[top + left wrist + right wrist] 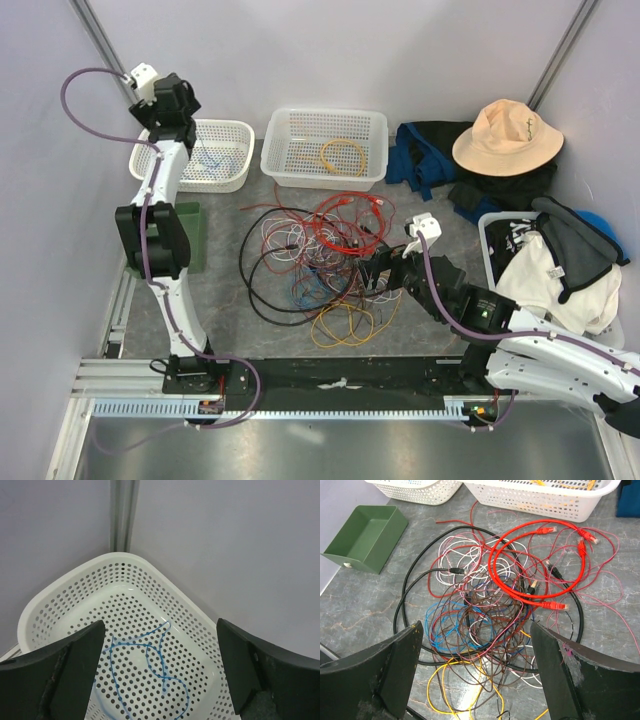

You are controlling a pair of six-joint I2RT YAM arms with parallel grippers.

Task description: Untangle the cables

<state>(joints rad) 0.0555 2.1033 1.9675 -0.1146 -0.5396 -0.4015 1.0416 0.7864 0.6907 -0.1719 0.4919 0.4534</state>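
A tangled pile of cables (pixel 315 255) lies on the grey table: a black loop, red, white, blue, brown and pink wires, a yellow loop (pixel 345 325) at the near side. The right wrist view shows the pile (pixel 490 610) with a thick red cable (pixel 535 560) on top. My right gripper (pixel 372 275) is open and empty just right of the pile, above it (pixel 475 680). My left gripper (pixel 185 140) is open and empty over the left white basket (pixel 235 170), where a thin blue wire (pixel 150 665) lies. A yellow cable (pixel 343 157) lies in the middle basket (pixel 325 120).
A green box (pixel 193 235) stands left of the pile, also in the right wrist view (pixel 367 537). Clothes, a tan hat (pixel 505 137) and a bin of garments (pixel 550 265) fill the right side. Walls close in behind the baskets.
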